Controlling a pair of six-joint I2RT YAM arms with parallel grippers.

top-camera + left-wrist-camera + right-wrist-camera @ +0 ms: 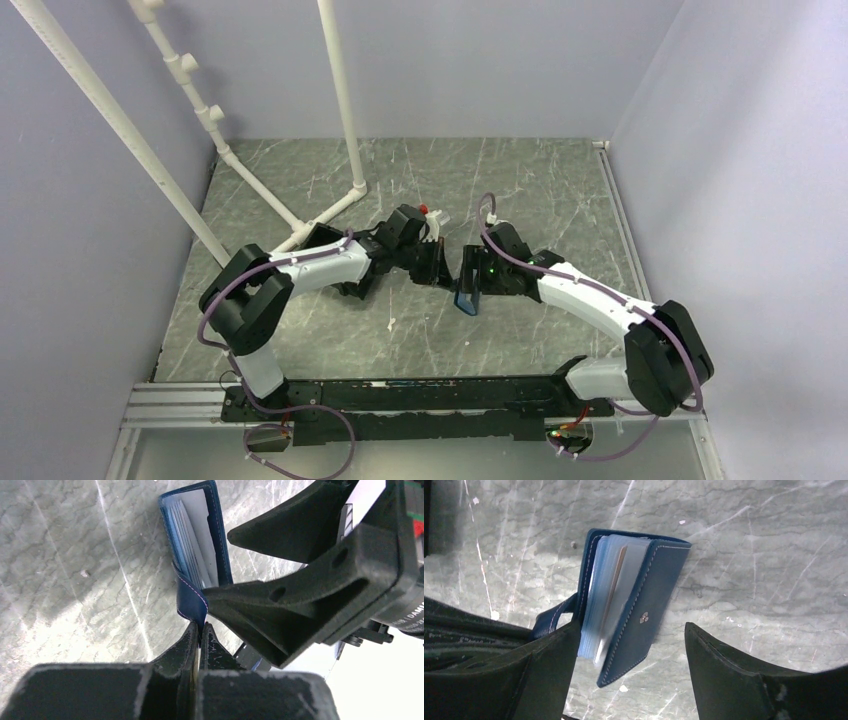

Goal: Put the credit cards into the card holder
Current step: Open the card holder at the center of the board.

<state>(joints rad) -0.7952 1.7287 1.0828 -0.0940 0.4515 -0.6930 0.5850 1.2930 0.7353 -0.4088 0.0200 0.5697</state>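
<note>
Tabletop (400, 340); arms (320, 265) inward at card holder (467, 299)

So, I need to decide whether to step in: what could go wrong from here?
The left gripper pinches only the thin strap of the wallet, so the wallet could swing or slip free.
The wallet gapes open with a tan card edge showing; the card might slide out.
The right gripper stands open around the wallet and could snag it when moving.
</note>
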